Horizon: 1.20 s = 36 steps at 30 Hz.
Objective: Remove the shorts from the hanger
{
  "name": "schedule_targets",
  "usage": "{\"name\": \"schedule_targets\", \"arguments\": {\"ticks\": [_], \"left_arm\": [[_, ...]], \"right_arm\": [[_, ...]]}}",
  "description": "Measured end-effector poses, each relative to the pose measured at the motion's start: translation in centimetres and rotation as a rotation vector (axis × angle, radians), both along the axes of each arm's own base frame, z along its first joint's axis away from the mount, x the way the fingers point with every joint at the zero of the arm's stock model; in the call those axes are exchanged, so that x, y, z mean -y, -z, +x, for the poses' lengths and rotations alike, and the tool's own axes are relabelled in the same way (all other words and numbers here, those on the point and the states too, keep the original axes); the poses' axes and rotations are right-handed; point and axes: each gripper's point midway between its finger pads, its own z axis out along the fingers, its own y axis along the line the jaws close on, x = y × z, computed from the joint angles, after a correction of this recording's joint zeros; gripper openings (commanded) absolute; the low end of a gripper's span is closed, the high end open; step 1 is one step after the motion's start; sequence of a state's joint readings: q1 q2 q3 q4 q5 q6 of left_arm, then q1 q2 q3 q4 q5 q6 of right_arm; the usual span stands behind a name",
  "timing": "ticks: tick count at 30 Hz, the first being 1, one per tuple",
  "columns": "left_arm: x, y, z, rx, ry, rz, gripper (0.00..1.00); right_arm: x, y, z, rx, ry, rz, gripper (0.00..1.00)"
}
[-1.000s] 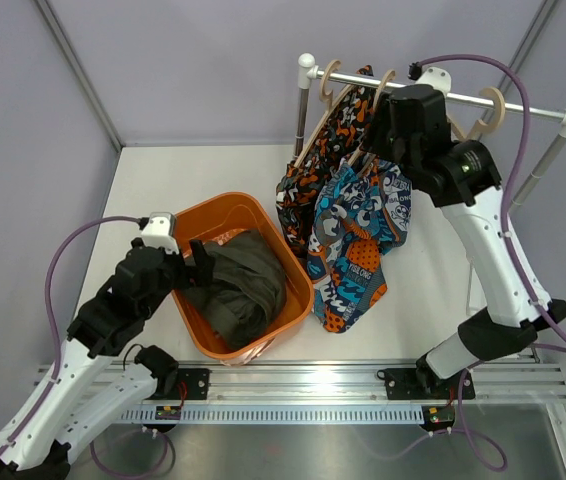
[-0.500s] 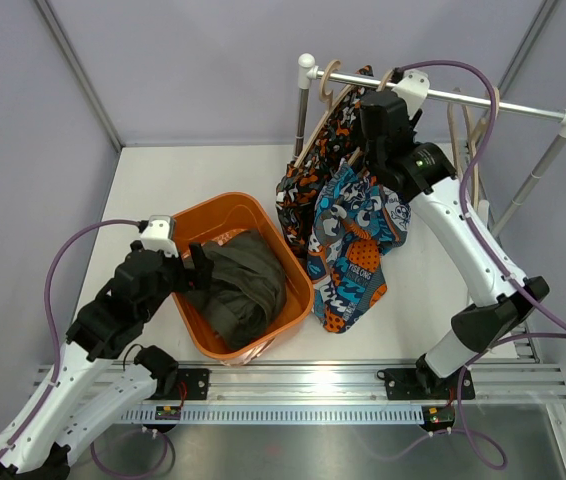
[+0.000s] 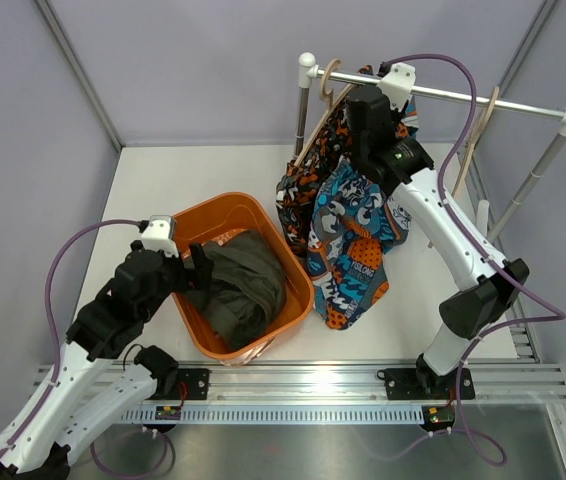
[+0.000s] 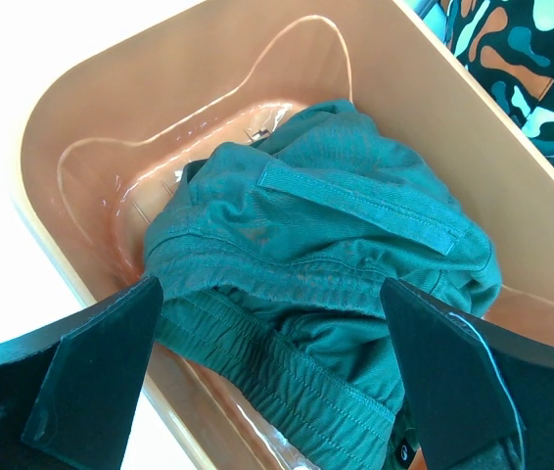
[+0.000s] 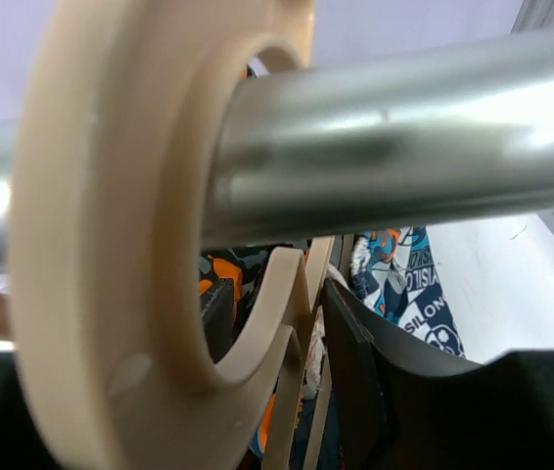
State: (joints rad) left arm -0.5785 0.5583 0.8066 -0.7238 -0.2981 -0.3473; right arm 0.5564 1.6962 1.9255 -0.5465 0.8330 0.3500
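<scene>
My right end effector is up at the rail, with the wooden hanger hooked over the bar right in front of my camera. The hanger's neck drops between my two fingers, one on each side. I cannot tell from here whether they pinch the wood or only stand beside it. The blue print shorts hang below me, and the orange and black shorts hang just beside them to the left, both clear of the surface. The olive shorts lie bunched in the orange basket, and my left end effector hovers over them spread wide, holding nothing. I judge the step in hand to be freeing the blue pair. To do it well I should grip the neck squarely and lift the ring straight up off the bar, not drag it along. I also need to watch that the cloth does not snag its neighbour or pull that hanger with it. The blue print carries lettering: in my wrist view I read "SILON", cut off by a fold. The words seen from above are too small to make out.
</scene>
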Motion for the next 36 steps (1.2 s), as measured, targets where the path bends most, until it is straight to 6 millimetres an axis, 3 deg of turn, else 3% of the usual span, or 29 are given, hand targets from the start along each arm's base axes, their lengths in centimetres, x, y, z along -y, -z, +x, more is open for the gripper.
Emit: {"name": "schedule_targets", "arguments": {"ticks": [4, 5, 8, 9, 10, 17, 20, 30, 33, 36], "left_arm": [[0.0, 0.0, 0.0, 0.0, 0.0, 0.0, 0.99], [0.0, 0.0, 0.0, 0.0, 0.0, 0.0, 0.99], [0.0, 0.0, 0.0, -0.002, 0.0, 0.001, 0.99], [0.0, 0.1, 0.0, -0.003, 0.0, 0.002, 0.99], [0.0, 0.1, 0.0, -0.004, 0.001, 0.003, 0.99], [0.1, 0.5, 0.1, -0.014, 0.001, 0.009, 0.99], [0.0, 0.6, 0.0, -0.017, 0.001, 0.011, 0.99], [0.2, 0.8, 0.0, -0.022, 0.006, 0.012, 0.99], [0.5, 0.8, -0.1, -0.025, 0.028, 0.01, 0.99], [1.3, 0.5, -0.2, -0.018, 0.073, -0.013, 0.99]], "right_arm": [[0.3, 0.1, 0.2, -0.004, 0.018, -0.029, 0.42], [0.5, 0.1, 0.2, -0.006, 0.023, -0.039, 0.31], [0.9, 0.0, 0.1, -0.008, 0.039, -0.066, 0.15], [1.0, -0.1, 0.1, -0.007, 0.044, -0.074, 0.03], [1.1, -0.1, 0.0, -0.011, 0.043, -0.087, 0.0], [1.7, -0.4, -0.9, -0.045, 0.03, -0.127, 0.0], [1.9, -1.7, -1.9, -0.053, -0.001, -0.125, 0.0], [5.0, -8.2, -9.8, 0.03, -0.108, -0.035, 0.0], [4.9, -8.2, -11.5, 0.016, -0.17, -0.015, 0.0], [4.1, -6.6, -13.0, -0.034, -0.258, 0.004, 0.0]]}}
